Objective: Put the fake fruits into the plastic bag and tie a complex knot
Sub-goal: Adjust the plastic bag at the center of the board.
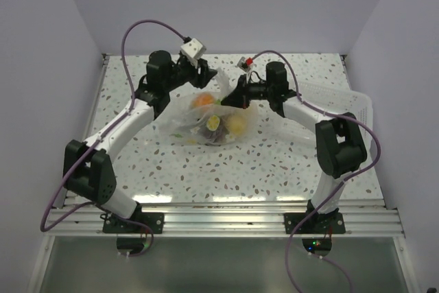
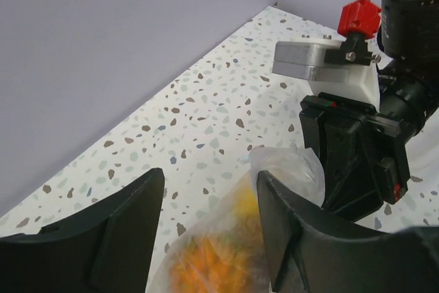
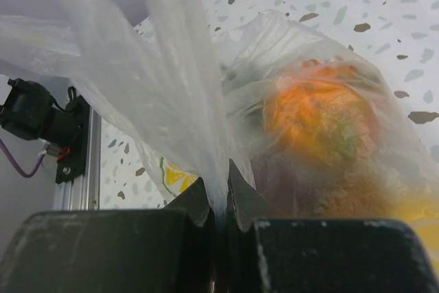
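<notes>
Right gripper (image 3: 218,205) is clamped on film of the plastic bag (image 3: 171,101); left gripper (image 2: 206,238) hangs open, empty, close over the bag. Fake fruits (image 1: 236,125) sit inside the bag. 1 thin pinch could slip, spilling them.

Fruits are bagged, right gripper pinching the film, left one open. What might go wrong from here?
1. The right gripper is shut on only a thin fold of the plastic bag; a hard pull may slip or tear it.
2. The left gripper is open and grips nothing, so one pinch alone holds the bag's top; the fake fruits might spill.
</notes>
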`<state>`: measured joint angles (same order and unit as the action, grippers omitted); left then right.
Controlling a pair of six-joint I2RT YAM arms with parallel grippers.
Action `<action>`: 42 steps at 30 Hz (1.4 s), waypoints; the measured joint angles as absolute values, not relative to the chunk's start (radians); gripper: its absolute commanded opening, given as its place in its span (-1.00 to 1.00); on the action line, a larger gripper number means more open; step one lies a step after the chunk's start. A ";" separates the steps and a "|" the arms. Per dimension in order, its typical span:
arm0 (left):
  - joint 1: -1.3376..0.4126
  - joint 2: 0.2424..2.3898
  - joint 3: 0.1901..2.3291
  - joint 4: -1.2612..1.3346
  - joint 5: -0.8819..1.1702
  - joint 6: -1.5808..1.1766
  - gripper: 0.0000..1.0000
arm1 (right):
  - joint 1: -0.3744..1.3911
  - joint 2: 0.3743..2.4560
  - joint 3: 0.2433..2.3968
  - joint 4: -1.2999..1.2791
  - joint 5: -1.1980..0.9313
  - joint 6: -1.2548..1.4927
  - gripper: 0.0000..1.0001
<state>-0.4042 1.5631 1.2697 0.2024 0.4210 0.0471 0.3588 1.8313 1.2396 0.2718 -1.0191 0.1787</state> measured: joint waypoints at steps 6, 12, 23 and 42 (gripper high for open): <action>-0.207 1.425 1.362 -0.022 0.651 0.141 0.53 | 0.359 1.831 1.251 0.159 -1.003 0.135 -1.00; -0.081 1.335 1.579 -0.490 0.859 0.556 0.59 | 0.359 1.832 1.342 -0.041 -1.004 -0.032 -1.00; -0.032 1.301 1.367 -1.208 0.778 1.521 0.64 | 0.359 1.857 1.530 -0.290 -0.992 -0.248 -1.00; 0.090 1.221 1.150 -1.192 1.013 1.897 0.96 | 0.360 1.892 1.577 -0.413 -0.977 -0.351 -1.00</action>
